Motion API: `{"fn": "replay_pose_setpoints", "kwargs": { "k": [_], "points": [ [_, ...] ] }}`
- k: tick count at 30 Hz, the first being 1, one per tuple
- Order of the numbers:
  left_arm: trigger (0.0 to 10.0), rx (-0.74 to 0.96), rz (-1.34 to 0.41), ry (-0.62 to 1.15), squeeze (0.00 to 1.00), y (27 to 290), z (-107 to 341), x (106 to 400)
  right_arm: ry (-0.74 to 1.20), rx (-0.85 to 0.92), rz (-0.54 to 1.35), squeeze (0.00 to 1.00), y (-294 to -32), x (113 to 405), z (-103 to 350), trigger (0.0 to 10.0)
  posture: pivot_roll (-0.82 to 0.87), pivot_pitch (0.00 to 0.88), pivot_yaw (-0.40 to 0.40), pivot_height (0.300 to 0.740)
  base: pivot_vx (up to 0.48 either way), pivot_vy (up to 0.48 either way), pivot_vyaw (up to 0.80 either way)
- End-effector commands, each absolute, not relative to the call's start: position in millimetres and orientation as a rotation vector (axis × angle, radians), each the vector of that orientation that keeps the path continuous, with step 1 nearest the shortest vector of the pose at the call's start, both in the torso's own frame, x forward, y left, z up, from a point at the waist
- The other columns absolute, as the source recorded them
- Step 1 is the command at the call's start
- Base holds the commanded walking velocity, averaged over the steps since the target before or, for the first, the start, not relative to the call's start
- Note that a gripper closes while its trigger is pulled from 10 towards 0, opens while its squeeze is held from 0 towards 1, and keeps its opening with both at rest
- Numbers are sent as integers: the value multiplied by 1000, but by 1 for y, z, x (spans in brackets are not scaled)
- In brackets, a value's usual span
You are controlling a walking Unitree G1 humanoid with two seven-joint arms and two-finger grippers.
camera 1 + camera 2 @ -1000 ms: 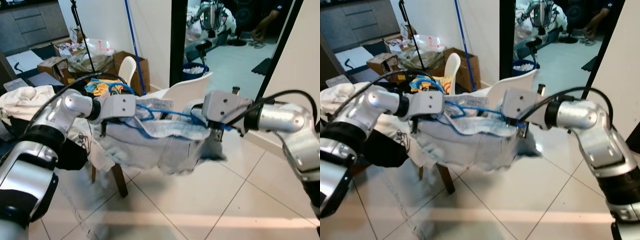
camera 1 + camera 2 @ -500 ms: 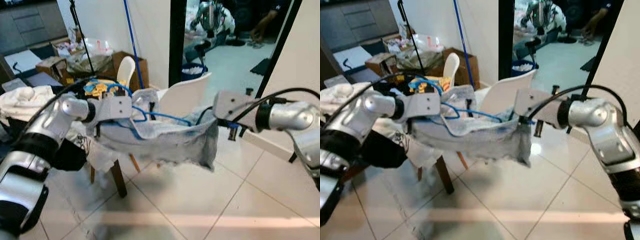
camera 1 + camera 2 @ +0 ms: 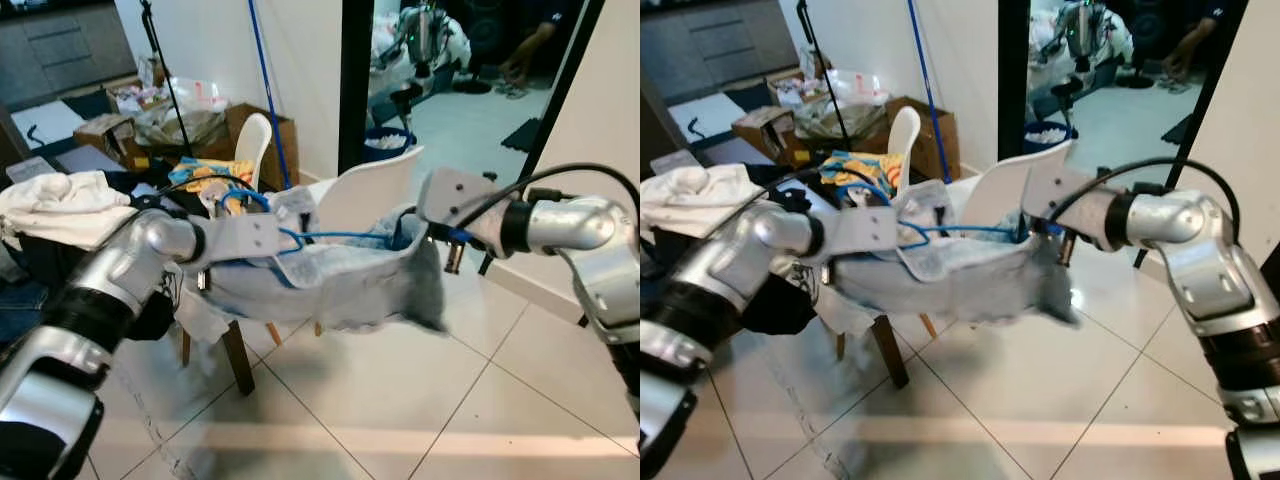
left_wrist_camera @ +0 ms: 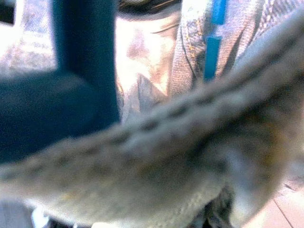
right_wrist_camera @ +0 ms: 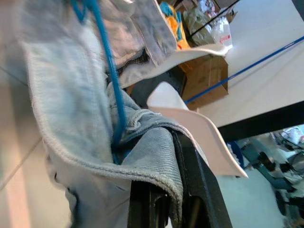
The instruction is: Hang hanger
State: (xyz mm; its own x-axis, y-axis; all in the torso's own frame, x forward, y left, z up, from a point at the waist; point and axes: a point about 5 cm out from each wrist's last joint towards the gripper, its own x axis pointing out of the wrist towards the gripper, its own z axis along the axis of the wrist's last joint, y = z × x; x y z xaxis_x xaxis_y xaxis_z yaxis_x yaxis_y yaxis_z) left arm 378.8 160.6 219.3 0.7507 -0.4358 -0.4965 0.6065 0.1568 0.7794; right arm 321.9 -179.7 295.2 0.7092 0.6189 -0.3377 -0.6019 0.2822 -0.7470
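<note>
White floor tiles (image 3: 430, 400) run under the robot, with a cluttered corner of brown cardboard boxes (image 3: 262, 128) and a blue broom handle (image 3: 262, 70) against the wall beyond, and a dark-framed doorway (image 3: 355, 80) opening onto a brighter room. Nearer stand a white plastic chair (image 3: 372, 185) and a heap of white cloth (image 3: 55, 200).

Both arms hold up a pale grey-blue denim garment (image 3: 330, 280) stretched between them, sagging in the middle, with a thin blue wire hanger (image 3: 330, 237) threaded through its upper edge. The hanger's long axis runs straight from one gripper to the other, roughly level; its looped end sits just beside the left gripper (image 3: 205, 282), while its far shoulder reaches the right gripper (image 3: 447, 262).

In the right wrist view the black fingers (image 5: 192, 190) are pressed together on a folded hem of the denim, the blue wire passing just beside them. In the left wrist view cloth blurs across the lens, so I cannot tell how the left jaws stand.

No rail or hook for hanging can be made out nearby, so the robot will probably need to turn or walk with the garment kept taut.
</note>
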Motion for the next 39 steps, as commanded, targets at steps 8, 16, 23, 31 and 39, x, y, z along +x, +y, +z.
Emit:
{"fn": "replay_pose_setpoints", "kwargs": {
  "k": [8, 16, 23, 31, 39],
  "points": [
    [10000, 1227, -554, 257, 0, 167, 205, 386, -189, -913, 940, 0, -139, 313, 319, 0, -12, 24, 29, 740, 0, 0, 0],
    [10000, 1206, -504, 288, 0, 174, 204, 383, -107, -937, 757, 0, -161, 332, 318, 0, -9, 23, 22, 740, 0, 0, 0],
    [10000, 1242, -572, 338, 0, 179, 198, 372, 2, -973, 621, 0, -194, 337, 311, 0, -1, 27, 23, 740, 0, 0, 0],
    [10000, 1203, -699, 414, 0, 154, 169, 359, -5, -948, 604, 0, -193, 338, 315, 0, -6, 24, 29, 740, 0, 0, 0],
    [10000, 1103, -648, 476, 0, 144, 153, 359, -122, -807, 812, 0, -152, 324, 323, 0, -9, 20, 38, 740, 0, 0, 0]
  ]
}}
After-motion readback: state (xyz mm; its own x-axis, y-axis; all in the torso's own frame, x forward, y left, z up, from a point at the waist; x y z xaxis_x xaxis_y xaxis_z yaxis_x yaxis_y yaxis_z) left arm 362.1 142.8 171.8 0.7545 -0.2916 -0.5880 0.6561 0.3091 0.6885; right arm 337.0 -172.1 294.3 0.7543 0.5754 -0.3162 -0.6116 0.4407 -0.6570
